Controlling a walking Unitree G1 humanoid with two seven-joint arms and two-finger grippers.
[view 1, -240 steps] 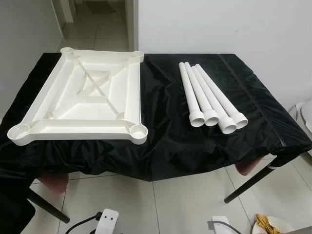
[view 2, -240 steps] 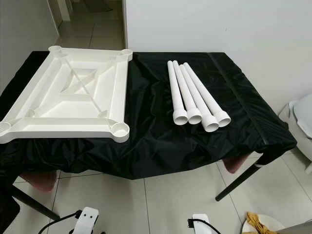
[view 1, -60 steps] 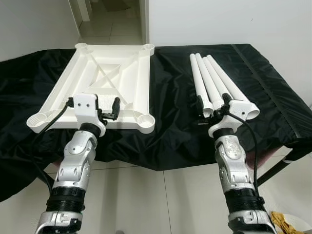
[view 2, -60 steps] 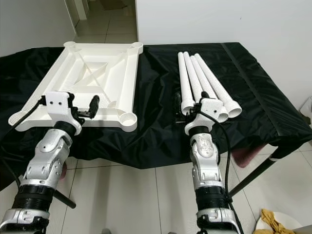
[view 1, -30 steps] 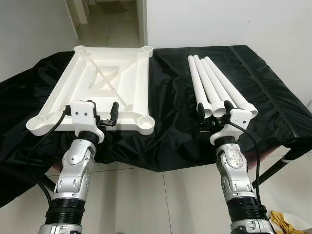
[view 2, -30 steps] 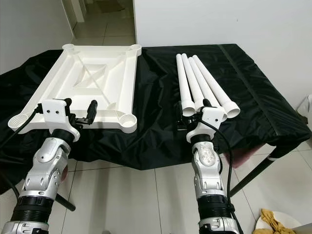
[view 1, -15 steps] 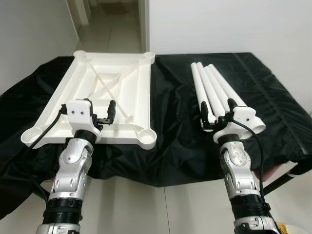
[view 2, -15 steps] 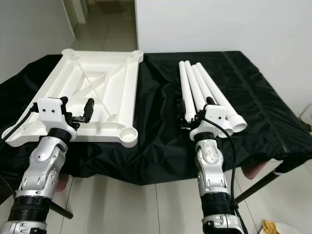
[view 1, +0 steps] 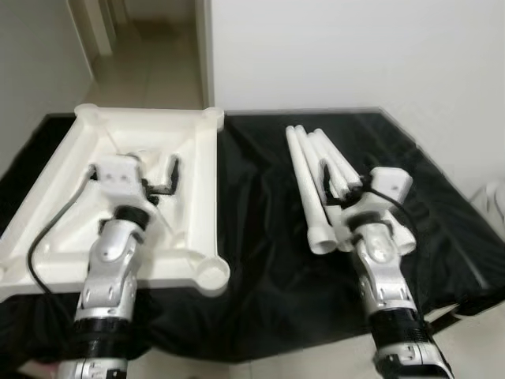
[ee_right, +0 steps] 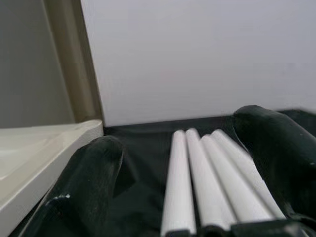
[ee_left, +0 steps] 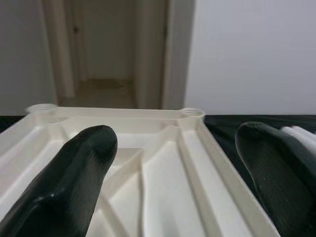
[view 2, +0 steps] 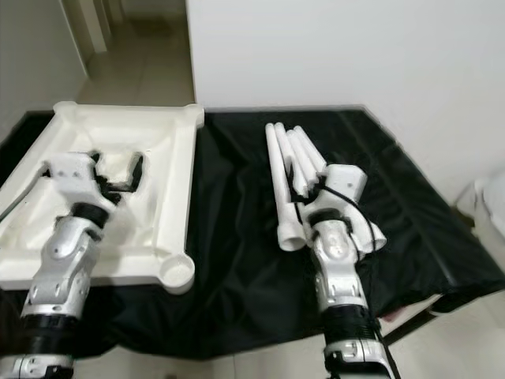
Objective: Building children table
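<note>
A white plastic tabletop (view 1: 207,181) lies upside down on the left half of the black cloth, with round leg sockets at its corners. Several white tube legs (view 1: 304,170) lie side by side on the right half, wide ends toward me. My left gripper (view 1: 155,180) hovers open over the tabletop's ribbed inside (ee_left: 163,182), with nothing between its fingers (ee_left: 69,182). My right gripper (view 1: 335,185) is open well above the near ends of the legs (ee_right: 197,187), and the tubes lie below its fingers (ee_right: 94,182).
A black cloth (view 1: 260,260) covers the table and hangs over its front edge. A white wall (view 1: 331,47) stands right behind the table, with a doorway and hallway (view 1: 150,47) at the back left. A white object (view 2: 489,205) sits on the floor at the right.
The camera has come closer to the table. Both arms have reached forward: the left gripper now over the tabletop, the right over the legs' near ends. Both stay open.
</note>
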